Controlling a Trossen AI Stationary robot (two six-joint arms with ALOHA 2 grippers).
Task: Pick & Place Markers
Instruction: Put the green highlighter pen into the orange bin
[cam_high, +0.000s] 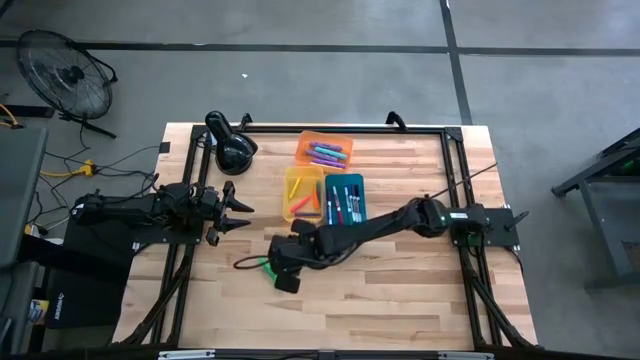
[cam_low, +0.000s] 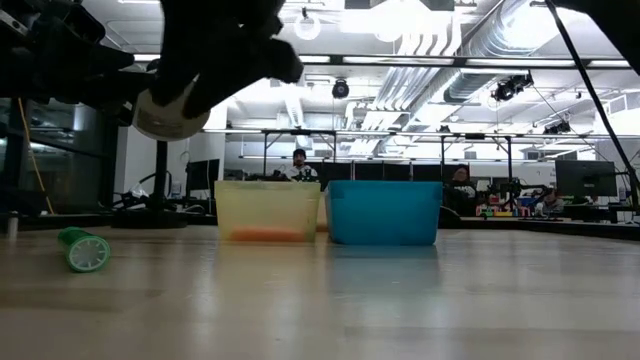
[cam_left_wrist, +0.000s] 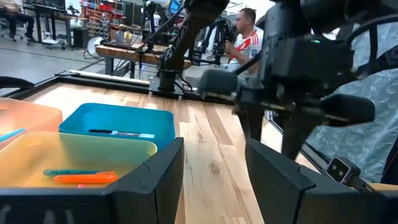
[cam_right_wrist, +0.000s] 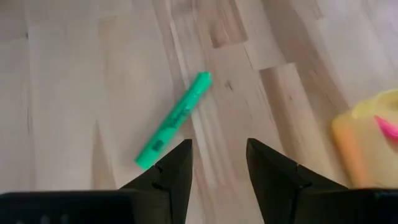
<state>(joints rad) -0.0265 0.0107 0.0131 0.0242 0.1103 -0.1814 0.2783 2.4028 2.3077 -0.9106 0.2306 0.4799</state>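
Observation:
One green marker (cam_right_wrist: 174, 120) lies flat on the bare wood (cam_high: 262, 265), its end showing in the low view (cam_low: 85, 250). My right gripper (cam_right_wrist: 217, 163) hovers above it, open, with the marker just off its fingertips and untouched (cam_high: 285, 268). Other markers lie in three trays: orange tray (cam_high: 323, 150), yellow tray (cam_high: 303, 192) and blue tray (cam_high: 343, 198). My left gripper (cam_high: 238, 212) waits open near the table's left side, level with the yellow tray (cam_left_wrist: 74, 155).
A black rounded object (cam_high: 232, 148) stands near the far left corner. A dark frame (cam_high: 440, 130) runs along the table's far and right sides. Bare wood lies toward the near edge (cam_high: 350, 310). People sit in the room beyond (cam_left_wrist: 245, 31).

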